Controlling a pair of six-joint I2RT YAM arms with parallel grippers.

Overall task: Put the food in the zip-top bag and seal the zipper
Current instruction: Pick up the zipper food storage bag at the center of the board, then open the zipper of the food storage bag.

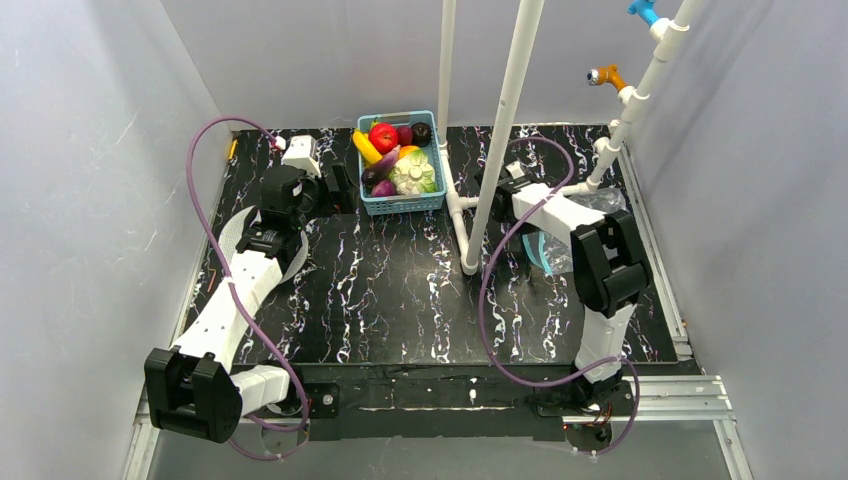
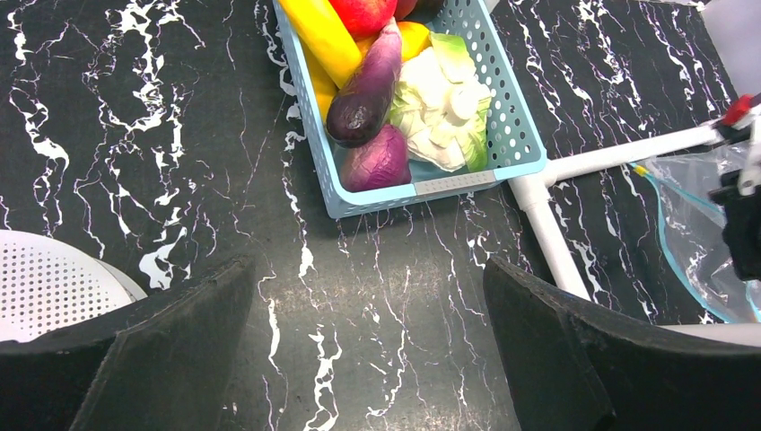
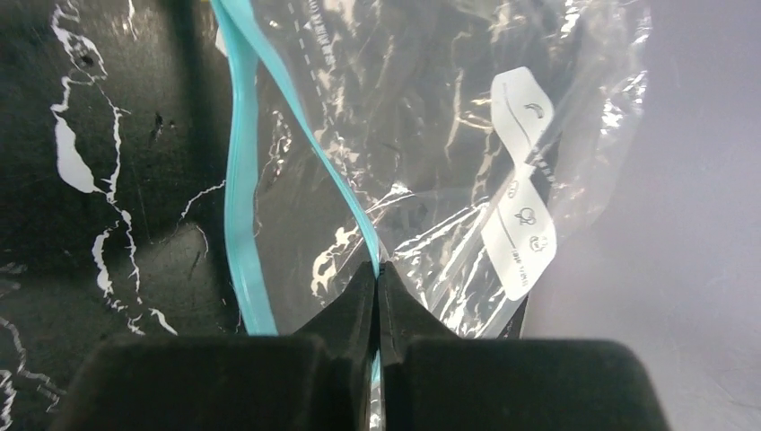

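The food lies in a light-blue basket [image 1: 400,200] at the back: a yellow banana [image 1: 366,146], a red apple [image 1: 383,137] and a purple eggplant [image 1: 386,161]. The left wrist view shows the banana [image 2: 323,31], the eggplant [image 2: 368,81] and a second purple piece [image 2: 377,162]. My left gripper [image 2: 368,269] is open and empty, just left of the basket [image 2: 449,184]. The clear zip-top bag [image 3: 431,135] lies at the right [image 1: 556,252]. My right gripper [image 3: 378,269] is shut on one lip of its teal zipper [image 3: 341,189]. The mouth gapes open.
A white-green cabbage [image 2: 440,99] fills the basket's right side. A white PVC pipe frame [image 1: 505,120] stands between the basket and the bag, with a foot pipe [image 2: 547,233] on the table. Grey walls close in on three sides. A white perforated disc [image 2: 45,283] shows beside my left fingers.
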